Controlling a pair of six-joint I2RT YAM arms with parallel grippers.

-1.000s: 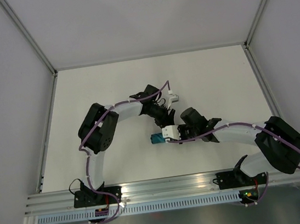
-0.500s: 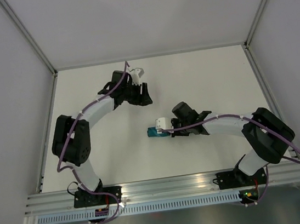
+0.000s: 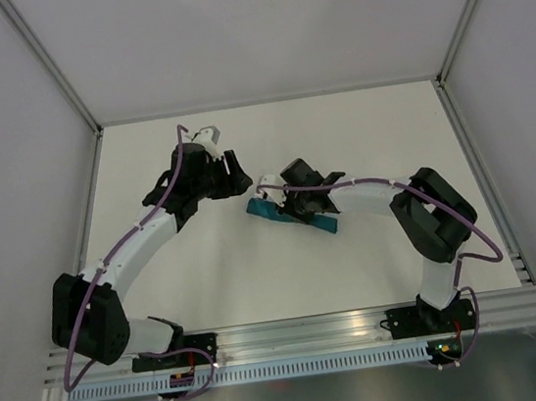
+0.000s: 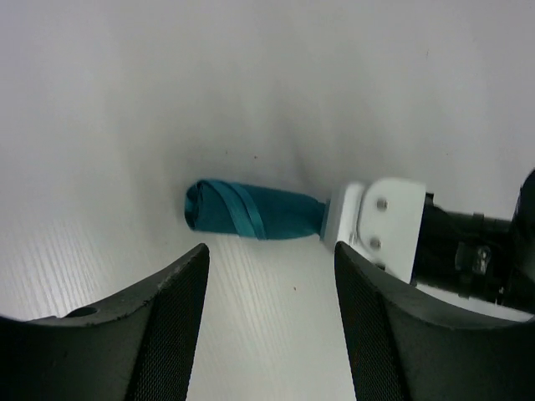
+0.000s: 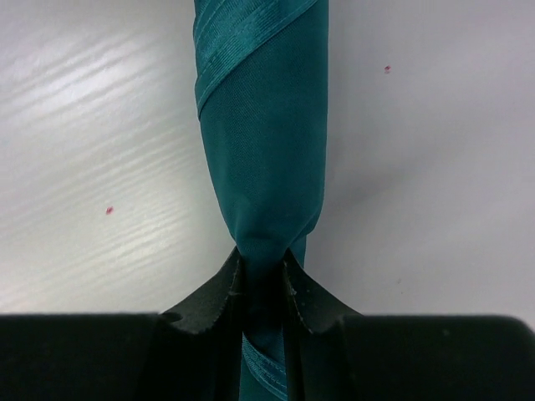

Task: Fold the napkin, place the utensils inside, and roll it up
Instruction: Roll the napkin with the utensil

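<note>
The napkin (image 3: 259,209) is a tight teal roll lying diagonally near the middle of the white table. It also shows in the left wrist view (image 4: 251,211) and the right wrist view (image 5: 263,125). My right gripper (image 3: 291,209) is shut on the roll's middle, its jaws pinching the cloth (image 5: 262,269). Its white body shows in the left wrist view (image 4: 376,225). My left gripper (image 3: 235,177) is open and empty (image 4: 269,261), a short way left of the roll's end and apart from it. No utensils are in view.
The white table (image 3: 358,129) is bounded by metal frame rails (image 3: 85,234) at the left, right and back, with grey walls behind them. The arm bases stand on the rail at the near edge.
My right gripper has carried the rolled napkin away from the bases, towards the table's middle. My left arm has swung left and stretched out, away from the right gripper.
</note>
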